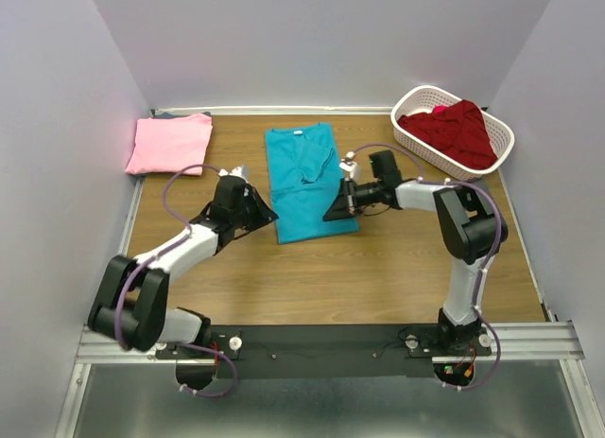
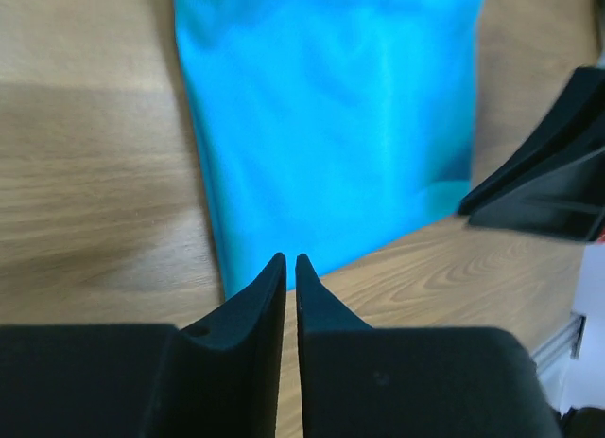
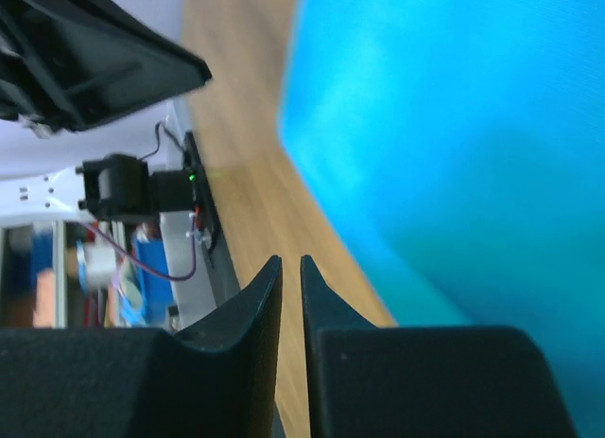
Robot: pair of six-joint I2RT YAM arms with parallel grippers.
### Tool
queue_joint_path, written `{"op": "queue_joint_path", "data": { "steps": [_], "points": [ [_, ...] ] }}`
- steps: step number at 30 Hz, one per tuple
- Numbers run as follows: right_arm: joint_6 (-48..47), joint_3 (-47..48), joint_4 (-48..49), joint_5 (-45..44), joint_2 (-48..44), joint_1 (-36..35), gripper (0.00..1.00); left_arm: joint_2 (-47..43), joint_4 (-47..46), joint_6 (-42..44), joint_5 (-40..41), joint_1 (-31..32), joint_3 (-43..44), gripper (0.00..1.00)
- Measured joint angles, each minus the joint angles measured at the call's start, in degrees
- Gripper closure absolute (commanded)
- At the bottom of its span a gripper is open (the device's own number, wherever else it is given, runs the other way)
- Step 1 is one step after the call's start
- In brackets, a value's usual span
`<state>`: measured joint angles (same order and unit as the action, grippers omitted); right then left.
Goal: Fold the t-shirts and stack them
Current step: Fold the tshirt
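Observation:
The teal t-shirt (image 1: 307,181) lies folded into a long strip on the table's middle, collar at the far end. It also shows in the left wrist view (image 2: 331,116) and the right wrist view (image 3: 454,145). My left gripper (image 1: 268,214) is shut and empty, just off the shirt's near left corner (image 2: 291,260). My right gripper (image 1: 333,209) is shut and empty at the shirt's near right edge (image 3: 291,262). The pink t-shirt (image 1: 170,142) lies folded at the far left. The dark red t-shirt (image 1: 454,132) lies bunched in the basket.
A white slotted basket (image 1: 412,102) stands at the far right corner. Grey walls close in the table (image 1: 378,277) on three sides. A metal rail (image 1: 331,341) with the arm bases runs along the near edge.

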<state>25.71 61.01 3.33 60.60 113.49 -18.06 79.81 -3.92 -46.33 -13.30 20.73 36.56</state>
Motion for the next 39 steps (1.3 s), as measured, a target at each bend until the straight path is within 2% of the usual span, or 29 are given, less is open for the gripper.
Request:
{"op": "queue_joint_path", "data": {
  "steps": [6,10,13,14,15,22,24,30,39],
  "points": [
    [1.3,7.4,1.6,0.0,3.1,-11.5,0.85,-13.6,8.1,3.4,11.5,-0.3,4.8,0.77],
    [2.4,8.8,3.2,-0.2,9.7,-13.0,0.87,-22.1,10.8,6.2,19.3,-1.2,5.1,0.76],
    [5.0,9.2,3.5,2.0,14.5,-12.5,0.88,-28.0,12.3,8.5,24.4,-1.6,4.6,0.66],
    [5.2,9.4,3.6,1.9,14.6,-12.3,0.88,-29.3,12.3,9.0,25.5,-1.6,4.3,0.66],
    [6.3,10.0,4.0,2.3,15.1,-12.2,0.88,-31.6,12.6,9.8,27.3,-1.6,3.8,0.59],
    [8.0,9.9,4.2,-0.6,14.5,-12.0,0.90,-43.1,13.1,13.9,34.8,-1.6,1.6,0.40],
    [8.3,9.9,3.7,-2.9,13.4,-12.3,0.90,-45.2,12.9,14.6,36.9,-1.6,0.7,0.37],
    [10.5,12.5,3.0,-9.0,9.4,-14.5,0.91,-46.8,12.7,15.3,39.7,-1.7,-1.1,0.37],
    [13.4,19.2,4.1,-11.8,11.2,-21.1,0.92,-45.1,12.6,15.8,39.9,-1.9,-1.2,0.37]
  ]
}}
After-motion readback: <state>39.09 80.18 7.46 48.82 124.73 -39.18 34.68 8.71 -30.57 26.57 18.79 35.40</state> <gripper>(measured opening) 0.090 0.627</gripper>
